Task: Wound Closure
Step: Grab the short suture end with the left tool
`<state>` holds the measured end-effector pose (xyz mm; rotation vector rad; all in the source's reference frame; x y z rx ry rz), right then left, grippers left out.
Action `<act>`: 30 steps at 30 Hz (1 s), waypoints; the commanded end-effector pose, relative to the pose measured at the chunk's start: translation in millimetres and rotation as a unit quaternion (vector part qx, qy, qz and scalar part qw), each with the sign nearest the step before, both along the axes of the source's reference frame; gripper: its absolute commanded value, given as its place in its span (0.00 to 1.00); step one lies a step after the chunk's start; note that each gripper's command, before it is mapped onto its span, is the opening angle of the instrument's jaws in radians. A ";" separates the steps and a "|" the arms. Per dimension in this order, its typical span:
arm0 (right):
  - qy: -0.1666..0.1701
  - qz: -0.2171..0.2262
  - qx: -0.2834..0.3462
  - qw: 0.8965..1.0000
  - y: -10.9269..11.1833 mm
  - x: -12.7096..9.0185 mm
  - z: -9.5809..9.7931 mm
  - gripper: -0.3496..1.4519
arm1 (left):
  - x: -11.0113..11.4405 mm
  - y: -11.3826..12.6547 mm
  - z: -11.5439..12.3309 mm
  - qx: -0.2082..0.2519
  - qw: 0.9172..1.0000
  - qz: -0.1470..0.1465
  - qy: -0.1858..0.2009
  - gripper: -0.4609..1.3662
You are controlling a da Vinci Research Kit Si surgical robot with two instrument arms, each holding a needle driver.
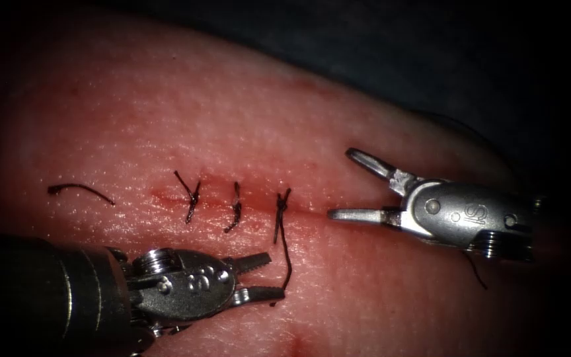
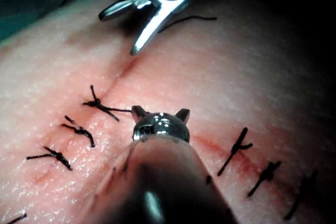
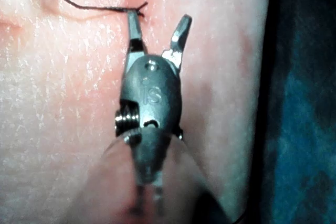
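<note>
On the tissue: a cut closed by three knotted stitches.
Right stitch: its long thread tail runs down to just beside the left tool's tips.
Left tool: jaws a little apart, holding nothing, below the cut.
Right tool: jaws spread wide, empty, lower tip at the cut's right end, near the right stitch.
Loose thread piece: lies well left of the stitches.
Needle: cannot tell where it is.
</note>
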<state>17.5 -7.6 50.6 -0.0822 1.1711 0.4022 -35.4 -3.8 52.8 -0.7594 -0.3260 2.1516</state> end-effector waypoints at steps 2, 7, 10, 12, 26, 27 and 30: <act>-0.001 0.001 0.000 1.000 0.0 -0.3 0.0 0.65 | -0.5 -0.6 0.3 -0.001 1.000 -0.008 0.004 0.68; 0.000 0.001 0.000 1.000 -0.1 -0.4 0.0 0.65 | -1.5 -1.6 1.2 -0.005 1.000 -0.015 0.010 0.73; -0.001 0.000 -0.002 1.000 -0.1 -0.3 0.0 0.65 | -1.8 -1.9 1.6 -0.006 1.000 -0.020 0.014 0.69; -0.001 0.000 -0.002 1.000 -0.1 -0.3 0.0 0.65 | -1.9 -1.9 1.9 -0.007 1.000 -0.020 0.014 0.68; -0.002 0.001 -0.002 1.000 -0.3 -0.1 0.0 0.66 | -1.8 -2.8 5.0 -0.001 0.999 -0.046 0.018 0.60; -0.002 0.001 -0.002 1.000 -0.3 0.0 0.0 0.66 | -1.8 -2.8 5.1 0.001 0.999 -0.048 0.018 0.59; -0.002 0.002 -0.003 1.000 -0.3 0.0 0.0 0.66 | -2.0 -2.8 5.2 0.010 0.998 -0.060 0.019 0.40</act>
